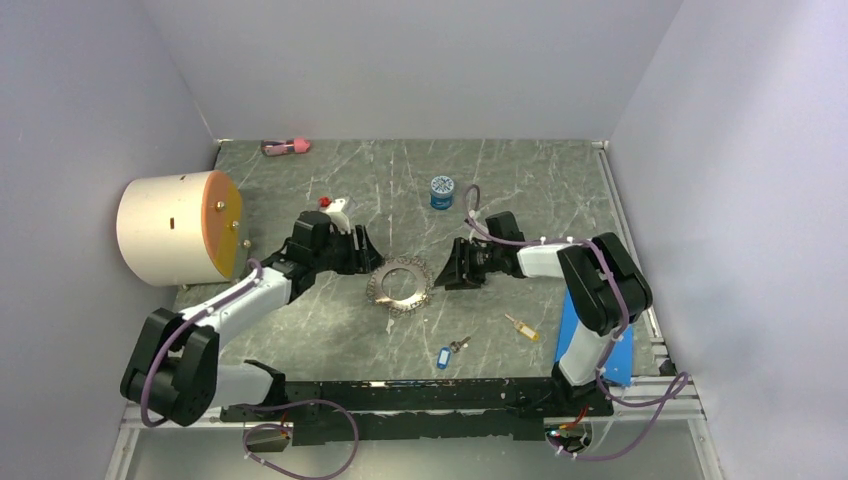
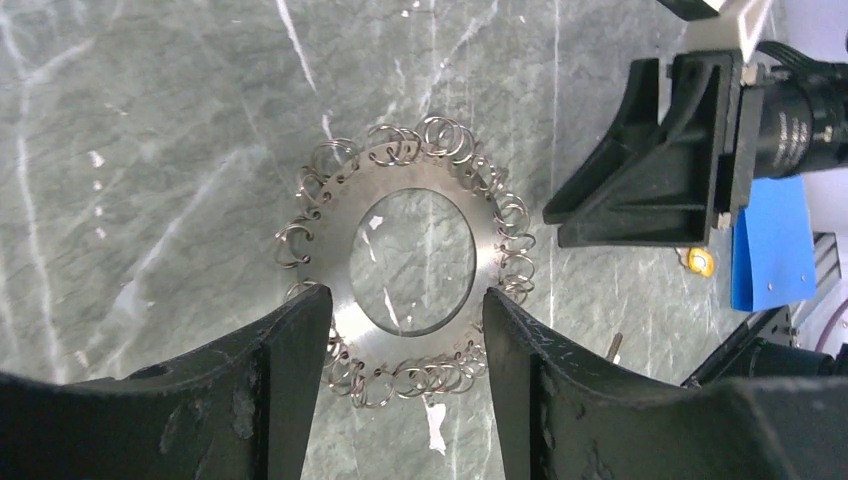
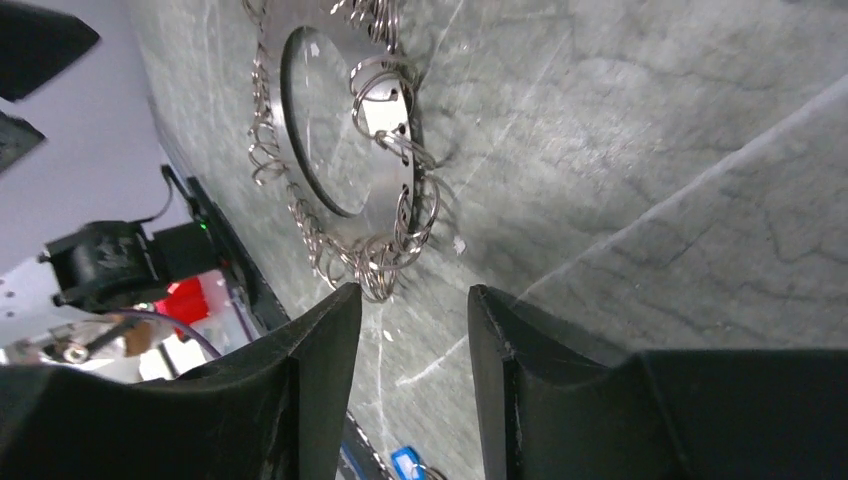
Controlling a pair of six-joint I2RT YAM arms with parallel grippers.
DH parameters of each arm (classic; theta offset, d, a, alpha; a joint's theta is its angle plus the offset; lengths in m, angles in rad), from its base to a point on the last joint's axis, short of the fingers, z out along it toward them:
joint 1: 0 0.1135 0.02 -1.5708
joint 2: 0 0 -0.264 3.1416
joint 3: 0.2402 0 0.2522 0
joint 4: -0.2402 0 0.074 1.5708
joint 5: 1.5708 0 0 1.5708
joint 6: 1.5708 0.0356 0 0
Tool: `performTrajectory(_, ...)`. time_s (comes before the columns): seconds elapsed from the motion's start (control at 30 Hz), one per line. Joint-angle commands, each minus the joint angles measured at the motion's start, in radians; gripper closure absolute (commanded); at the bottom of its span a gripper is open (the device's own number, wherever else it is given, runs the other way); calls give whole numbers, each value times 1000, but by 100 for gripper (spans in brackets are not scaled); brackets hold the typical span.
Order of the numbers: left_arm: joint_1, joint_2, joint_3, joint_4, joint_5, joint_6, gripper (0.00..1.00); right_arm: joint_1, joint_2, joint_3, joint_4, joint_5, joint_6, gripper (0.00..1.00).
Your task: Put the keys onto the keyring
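Keyring, a flat steel disc fringed with small wire loops, lay mid-table; blue key and yellow key lay apart, unattached.

Keyring — top in frame; blue key too.

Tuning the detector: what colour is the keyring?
Keyring is silver-grey bare metal, looped edge; clearest in left wrist view.
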Motion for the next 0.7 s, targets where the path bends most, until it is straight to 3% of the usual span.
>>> performTrajectory(0.0, 0, 42, 10, 72, 114, 28, 38, -24, 61, 30, 114, -46, 86, 53)
performTrajectory(0.5, -1, 48, -32, 200, 163, 103, 39, -17, 156, 114, 190, -104, 194, 55)
performTrajectory(0.67, -1, 10, -98, 324, 199, 150, 40, -17, 127, 131, 85, -37, 160, 54)
